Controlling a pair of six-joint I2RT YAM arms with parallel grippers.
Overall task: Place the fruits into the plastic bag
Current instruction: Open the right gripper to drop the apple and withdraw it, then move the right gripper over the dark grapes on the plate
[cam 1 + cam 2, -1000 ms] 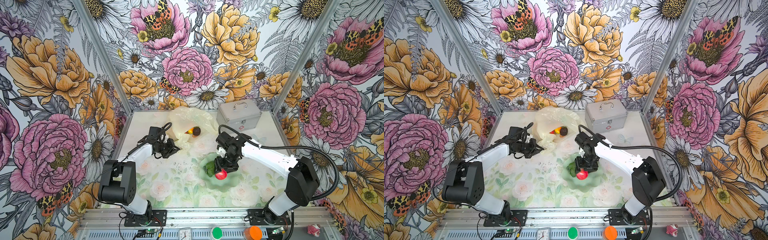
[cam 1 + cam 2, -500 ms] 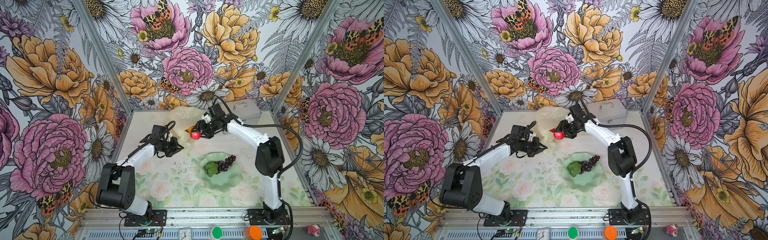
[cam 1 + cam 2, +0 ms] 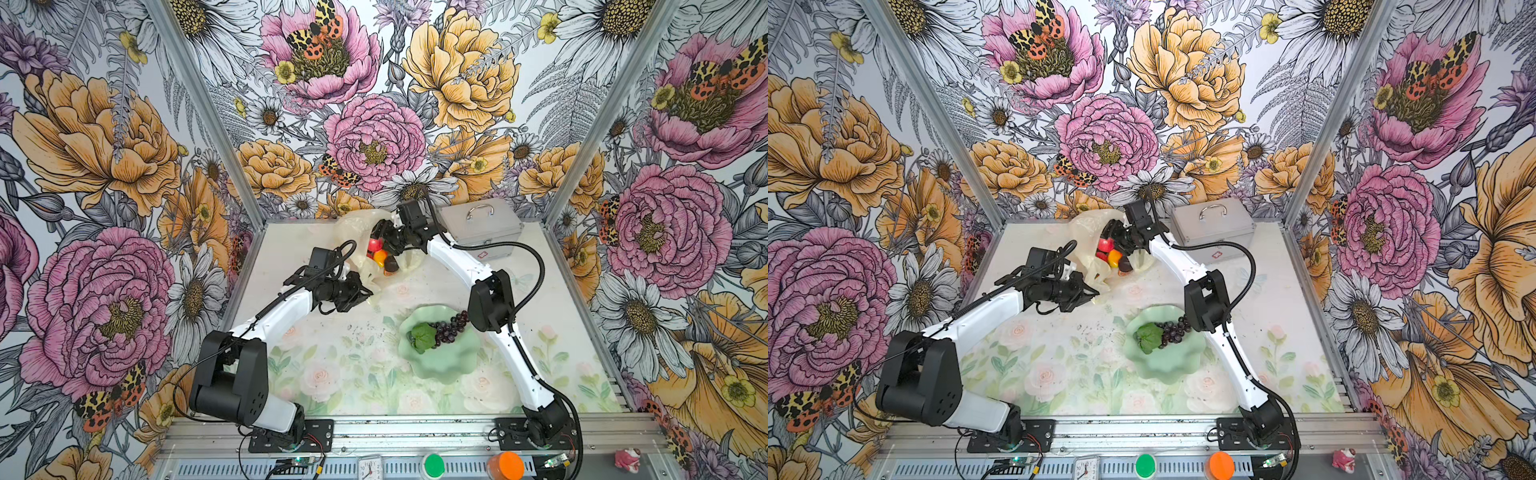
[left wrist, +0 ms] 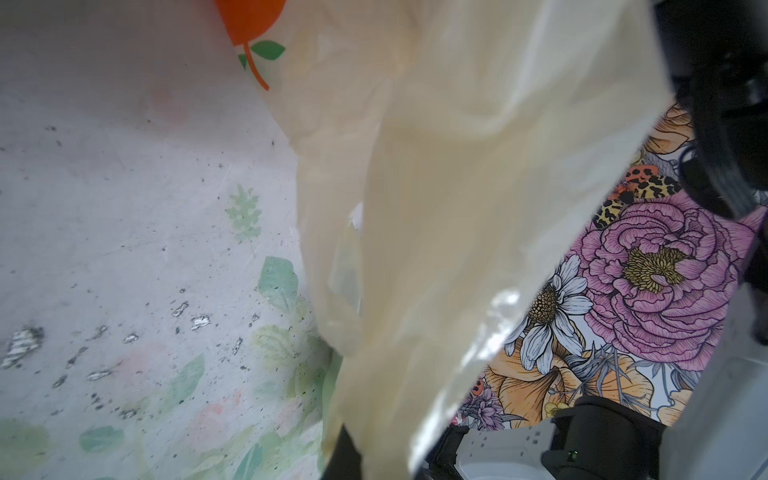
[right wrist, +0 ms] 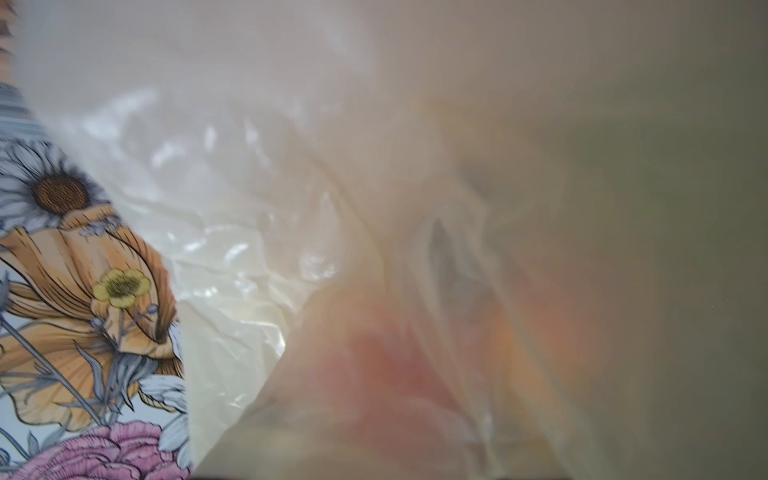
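Glossy toy fruits (image 3: 379,257) lie in the cream plastic bag (image 3: 357,224); purple grapes (image 3: 451,326) and green leaf (image 3: 423,334) remain outside it. Left hand (image 3: 365,291) pinches the bag; right hand (image 3: 381,242) is at the bag's mouth, and I cannot tell its width.

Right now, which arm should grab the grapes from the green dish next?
Probably the right. The left gripper is shut on the plastic bag, holding it open; the grapes lie in the dish beside the right arm.

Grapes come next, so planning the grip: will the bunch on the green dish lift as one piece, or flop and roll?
The grapes look like one joined cluster, so probably lift together, perhaps sagging at the ends. Bumpy beads should give grip. Elongated, lying in the dish, it seems unlikely to roll.
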